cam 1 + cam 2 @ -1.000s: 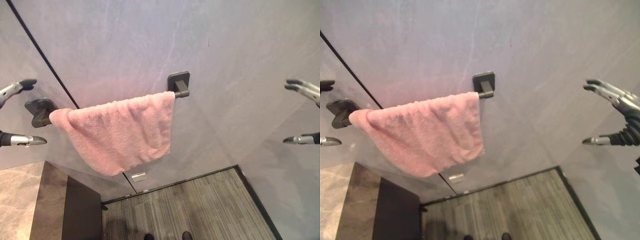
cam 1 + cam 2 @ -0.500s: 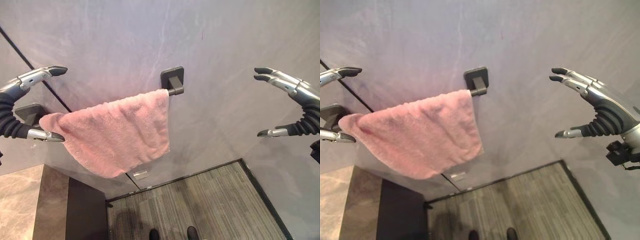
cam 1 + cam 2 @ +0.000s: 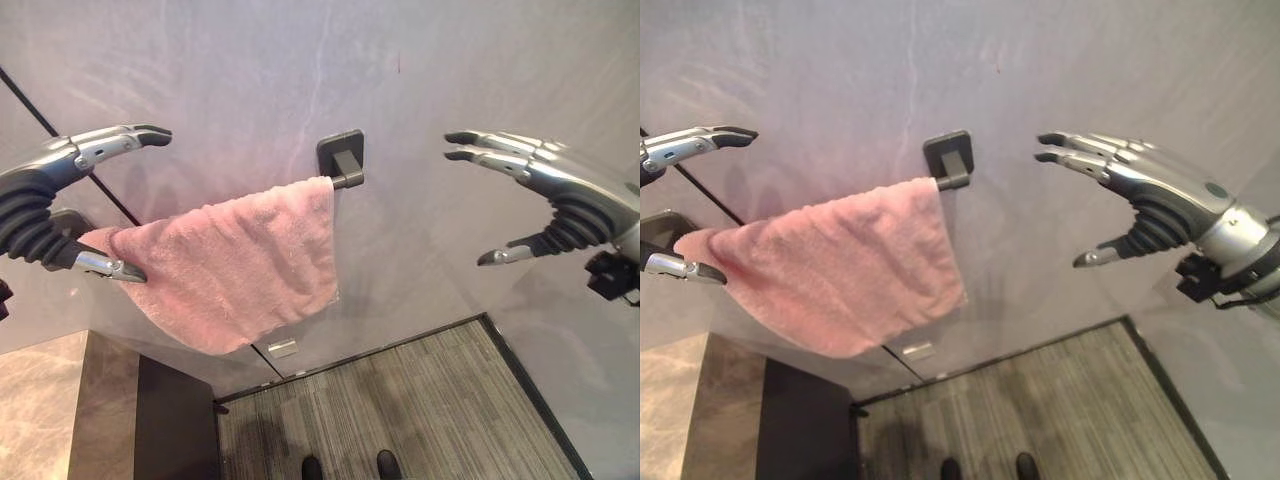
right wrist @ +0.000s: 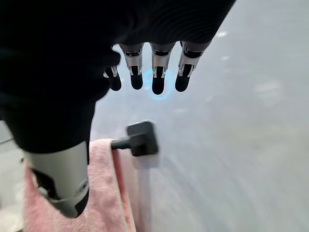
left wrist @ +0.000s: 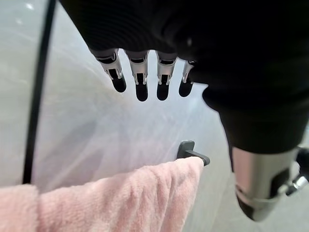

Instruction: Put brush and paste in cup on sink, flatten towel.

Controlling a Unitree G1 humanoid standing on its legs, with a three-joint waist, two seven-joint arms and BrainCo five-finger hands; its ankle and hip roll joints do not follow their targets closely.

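A pink towel (image 3: 235, 262) hangs over a dark wall rail (image 3: 340, 181), bunched and rumpled, its lower edge slanting down to a point on the left, its right end near the rail's bracket (image 3: 341, 153).

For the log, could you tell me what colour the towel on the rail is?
The towel is plain pink; the left eye view shows it best.

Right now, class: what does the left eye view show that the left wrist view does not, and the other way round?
Left eye alone: the floor; the counter; the towel's hanging lower edge.
Left wrist alone: the left hand's fingers seen from behind, straight, above the towel.
Both: the pink towel on its bar, the right bracket, the wall, the right hand (just a bit of it in the wrist view).
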